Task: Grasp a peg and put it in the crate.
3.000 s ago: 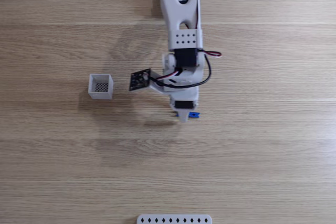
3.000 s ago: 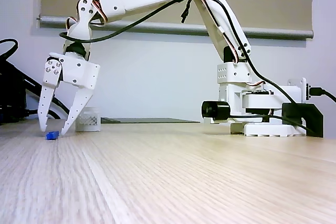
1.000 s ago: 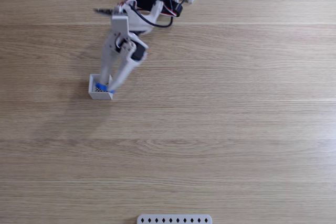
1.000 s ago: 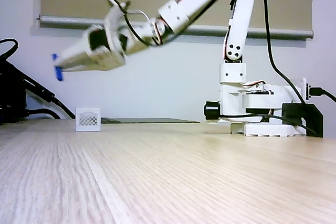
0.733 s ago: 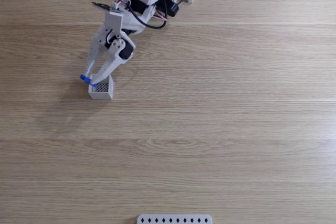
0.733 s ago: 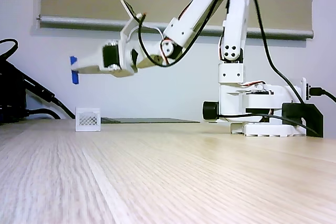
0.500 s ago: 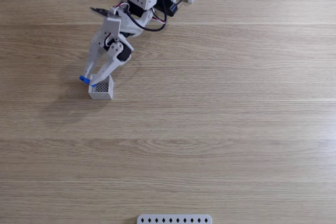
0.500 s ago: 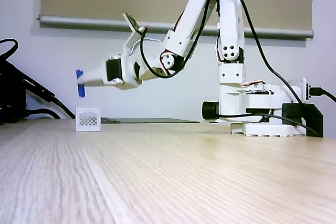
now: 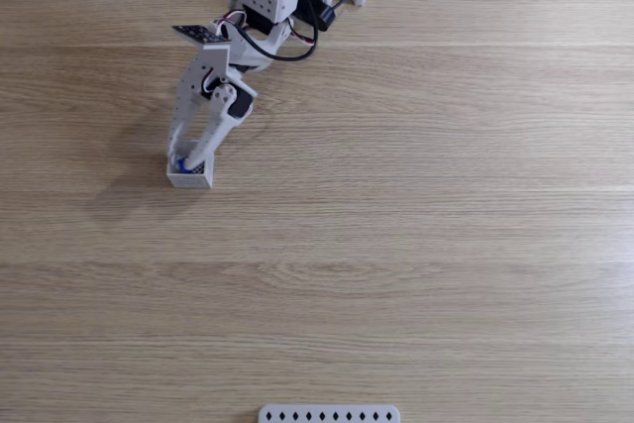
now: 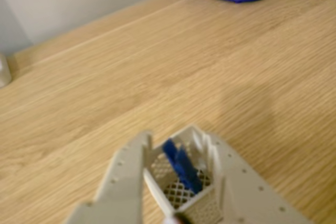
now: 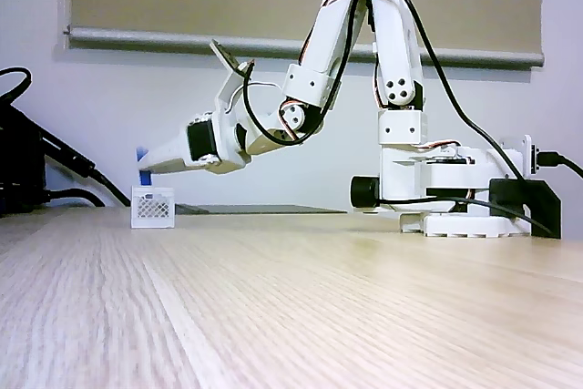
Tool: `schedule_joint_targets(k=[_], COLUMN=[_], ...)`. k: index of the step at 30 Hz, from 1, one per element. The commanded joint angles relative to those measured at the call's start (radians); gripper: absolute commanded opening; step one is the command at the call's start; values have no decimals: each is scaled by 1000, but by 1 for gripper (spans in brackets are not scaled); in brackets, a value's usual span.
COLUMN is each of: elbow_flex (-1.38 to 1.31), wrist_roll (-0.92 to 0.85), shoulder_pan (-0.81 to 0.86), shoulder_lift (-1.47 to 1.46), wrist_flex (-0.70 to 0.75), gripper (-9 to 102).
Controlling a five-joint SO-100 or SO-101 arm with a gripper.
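The gripper (image 9: 184, 161) has its fingers opening around the blue peg (image 10: 181, 168), with clear gaps between them and the peg. In the wrist view the peg is partly inside the crate (image 10: 202, 207), its lower end over the mesh bottom. The low fixed view shows the fingertips just above the crate (image 11: 152, 207), which stands on the wooden table (image 9: 446, 215).
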Motion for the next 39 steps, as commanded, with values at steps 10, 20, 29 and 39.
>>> schedule_joint_targets(k=[10, 20, 29, 39], elbow_flex=[-11, -12, -11, 8], wrist_roll=[146, 713, 1312, 1692], shoulder_pan=[-63, -233, -440, -568], shoulder_lift=[187, 540, 879, 1273], wrist_flex=[37, 520, 1115, 1680], gripper=[1, -1, -1, 0])
